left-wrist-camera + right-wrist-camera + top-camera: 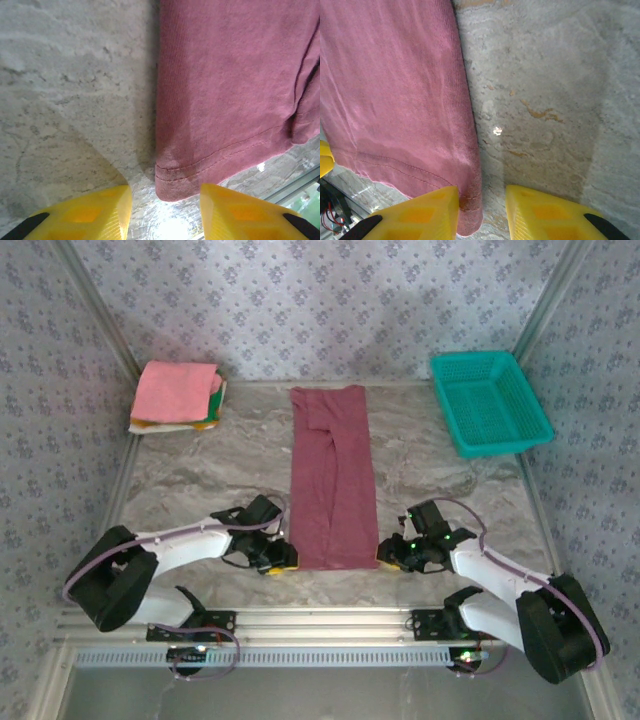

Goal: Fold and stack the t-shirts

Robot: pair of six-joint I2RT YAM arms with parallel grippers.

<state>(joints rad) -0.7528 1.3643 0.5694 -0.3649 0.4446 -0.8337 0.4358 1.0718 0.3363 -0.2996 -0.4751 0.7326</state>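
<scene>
Teal mesh basket far right, pink-topped folded stack far left, maroon shirt lying as a long strip between, left gripper and right gripper both apart, straddling its near hem corners

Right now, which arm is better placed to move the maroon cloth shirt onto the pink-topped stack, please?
Left, probably: the pink-topped stack lies far left of the maroon cloth shirt, on the left gripper's side.

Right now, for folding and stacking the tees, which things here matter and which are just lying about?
Belongs to the job: maroon t-shirt, folded into a long strip; stack of folded t-shirts, pink on top; left pincer and right pincer, at the strip's near corners.
Just lying about: teal basket, back right.
</scene>
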